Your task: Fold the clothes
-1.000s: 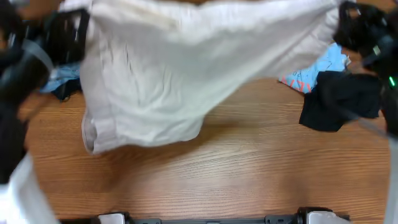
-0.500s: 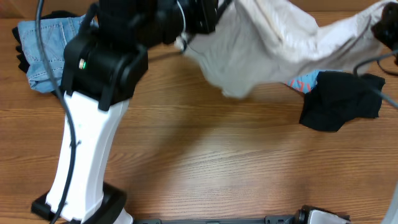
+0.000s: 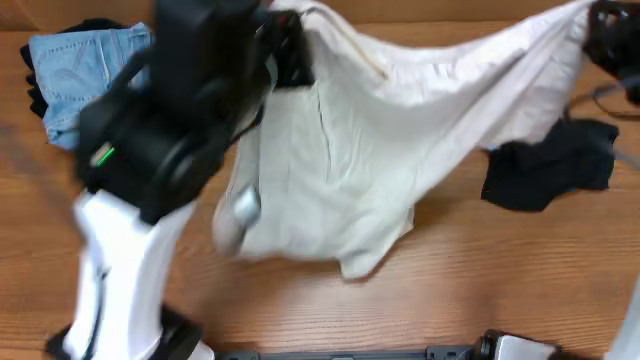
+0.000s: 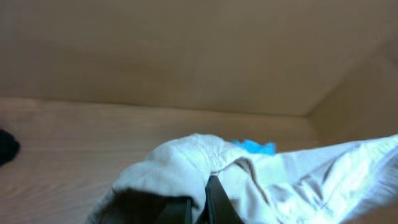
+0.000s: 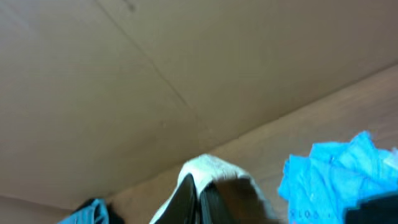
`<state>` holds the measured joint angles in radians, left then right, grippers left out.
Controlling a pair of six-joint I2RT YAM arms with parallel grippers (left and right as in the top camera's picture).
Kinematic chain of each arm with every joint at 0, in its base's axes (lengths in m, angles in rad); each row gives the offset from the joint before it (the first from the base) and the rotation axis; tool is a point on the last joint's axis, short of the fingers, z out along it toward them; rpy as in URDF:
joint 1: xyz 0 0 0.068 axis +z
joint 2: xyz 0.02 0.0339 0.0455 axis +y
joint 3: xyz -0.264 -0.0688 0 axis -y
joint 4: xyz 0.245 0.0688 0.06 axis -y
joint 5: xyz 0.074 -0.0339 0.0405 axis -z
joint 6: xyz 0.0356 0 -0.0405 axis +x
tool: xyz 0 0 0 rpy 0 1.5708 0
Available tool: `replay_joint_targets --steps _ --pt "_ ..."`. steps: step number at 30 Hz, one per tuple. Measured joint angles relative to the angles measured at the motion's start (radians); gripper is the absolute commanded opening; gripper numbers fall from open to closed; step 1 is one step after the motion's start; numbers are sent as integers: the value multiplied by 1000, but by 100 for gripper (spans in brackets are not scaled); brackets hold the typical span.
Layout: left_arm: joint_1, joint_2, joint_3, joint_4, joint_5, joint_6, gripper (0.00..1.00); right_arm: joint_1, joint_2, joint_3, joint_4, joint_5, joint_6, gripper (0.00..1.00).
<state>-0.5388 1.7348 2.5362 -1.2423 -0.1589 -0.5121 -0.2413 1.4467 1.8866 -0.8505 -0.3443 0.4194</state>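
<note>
Wood-grain table (image 3: 470, 290) lies bare along its front edge, where the left arm (image 3: 130, 250) rises white from its base and leans, blurred, toward the back. Just past that strip, the lowest fold of the cream trousers (image 3: 400, 130) hangs at the wood; whether it touches cannot be told. From there the cloth climbs in a wide sheet, hung between the two grippers. To its right a black piece (image 3: 545, 170) lies crumpled on the table, close to the raised cloth's edge. At the back left, the left gripper (image 4: 200, 202) has its jaws closed on a bunched corner of the trousers. At the back right, the right gripper (image 5: 199, 199) pinches another corner, jaws tight on the cloth. Folded denim (image 3: 85, 65) sits at the far left corner, apart from the trousers. A bright blue tee (image 5: 329, 177) lies on the table past the right gripper, and a plain beige wall (image 4: 186, 50) stands behind everything.
</note>
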Motion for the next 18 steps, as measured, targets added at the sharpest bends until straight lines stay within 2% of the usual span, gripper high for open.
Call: replay_joint_targets --steps 5,9,11,13,15,18 --pt "124 304 -17 385 -29 185 6 62 229 -8 300 -68 24 4" --pt "188 299 -14 433 -45 255 8 35 187 41 317 -97 25 4" --pt "196 230 -4 391 -41 280 8 26 140 67 251 -97 24 4" --pt "193 157 17 209 -37 287 6 28 93 81 97 -101 25 4" --pt "192 116 35 40 -46 279 11 47 85 93 -80 -101 24 4" --pt "192 142 39 -258 -70 228 12 120 126 66 -338 -101 24 4"
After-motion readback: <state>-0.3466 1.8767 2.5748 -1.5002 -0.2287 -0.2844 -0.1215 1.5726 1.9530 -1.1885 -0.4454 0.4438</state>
